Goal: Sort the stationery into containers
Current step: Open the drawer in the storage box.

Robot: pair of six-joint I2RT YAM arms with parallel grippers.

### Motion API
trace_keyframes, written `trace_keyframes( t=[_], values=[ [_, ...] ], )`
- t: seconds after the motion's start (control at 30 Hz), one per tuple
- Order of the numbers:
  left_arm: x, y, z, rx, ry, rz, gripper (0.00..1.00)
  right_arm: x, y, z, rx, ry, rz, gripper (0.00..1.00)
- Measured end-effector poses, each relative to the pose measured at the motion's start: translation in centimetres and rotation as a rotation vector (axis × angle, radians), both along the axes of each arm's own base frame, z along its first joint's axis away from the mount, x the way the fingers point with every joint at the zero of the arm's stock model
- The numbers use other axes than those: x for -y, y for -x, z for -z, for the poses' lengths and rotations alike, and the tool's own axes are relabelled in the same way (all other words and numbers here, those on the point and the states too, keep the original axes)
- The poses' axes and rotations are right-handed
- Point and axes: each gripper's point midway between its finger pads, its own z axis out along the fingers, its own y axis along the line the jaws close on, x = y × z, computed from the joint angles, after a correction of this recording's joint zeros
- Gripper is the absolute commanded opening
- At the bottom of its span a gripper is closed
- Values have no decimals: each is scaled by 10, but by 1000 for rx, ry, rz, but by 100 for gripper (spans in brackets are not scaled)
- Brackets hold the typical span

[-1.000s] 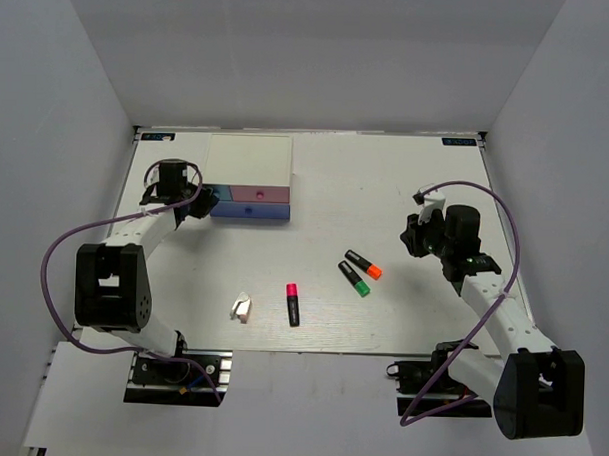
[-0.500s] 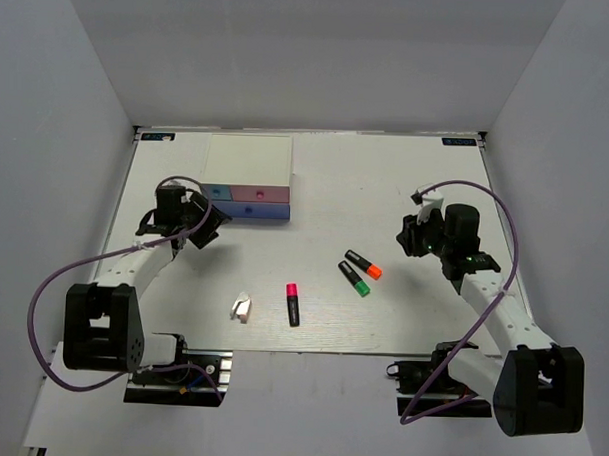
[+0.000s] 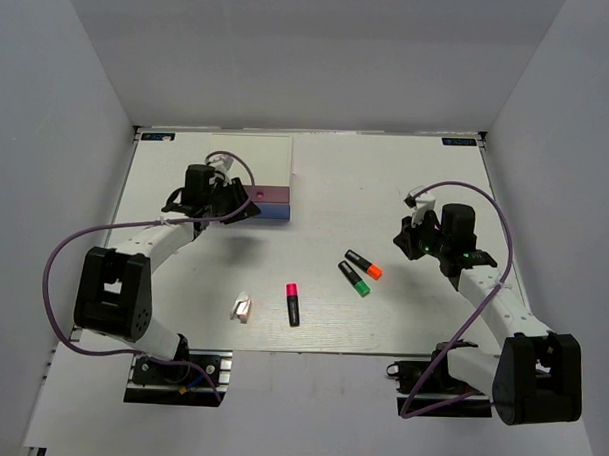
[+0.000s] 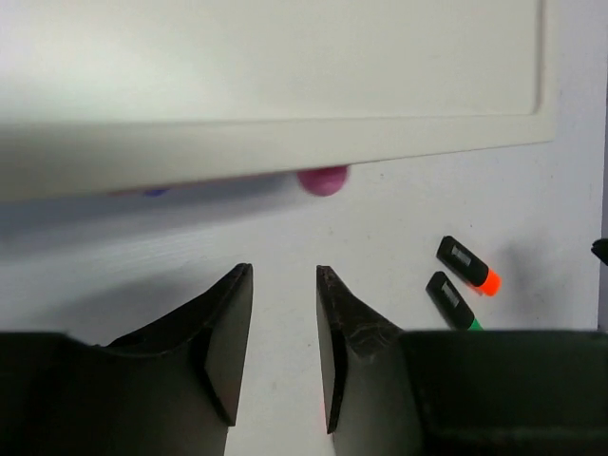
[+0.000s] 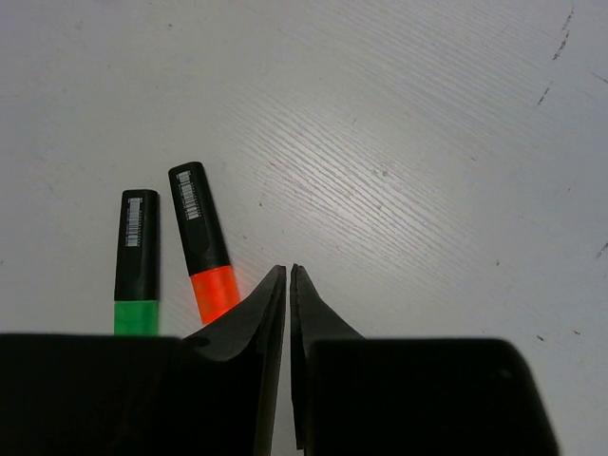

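Now the left tool (image 4: 284, 271), narrowly parted and empty, has swung over to the pink drawer's round knob (image 4: 323, 179); the right tool (image 5: 287, 271) is pinched closed.

White table (image 3: 386, 181), grey walls (image 3: 320, 58) around

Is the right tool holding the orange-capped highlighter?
No, the right tool is shut and empty; the orange-capped highlighter lies loose beside it.
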Motion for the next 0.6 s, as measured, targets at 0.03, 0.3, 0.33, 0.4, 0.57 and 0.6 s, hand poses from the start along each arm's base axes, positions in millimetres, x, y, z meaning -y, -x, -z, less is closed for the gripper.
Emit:
trace_keyframes(
  t=[0.03, 0.3, 0.33, 0.4, 0.57, 0.6],
  values=[
    [5, -2, -1, 14, -5, 23, 45, 0, 0, 0, 2, 2, -4, 12],
    [26, -20, -19, 129, -61, 68, 56, 0, 0, 0, 5, 4, -7, 13],
    [26, -21, -19, 134, -72, 55, 56, 0, 0, 0, 5, 4, -6, 13],
    [25, -23, -17, 135, -93, 34, 56, 0, 0, 0, 5, 4, -6, 13],
    [24, -28, -12, 128, -139, -14, 56, 1, 0, 0, 6, 5, -3, 13],
    [24, -29, -12, 126, -147, -25, 56, 1, -1, 0, 6, 5, -2, 13]
  ],
)
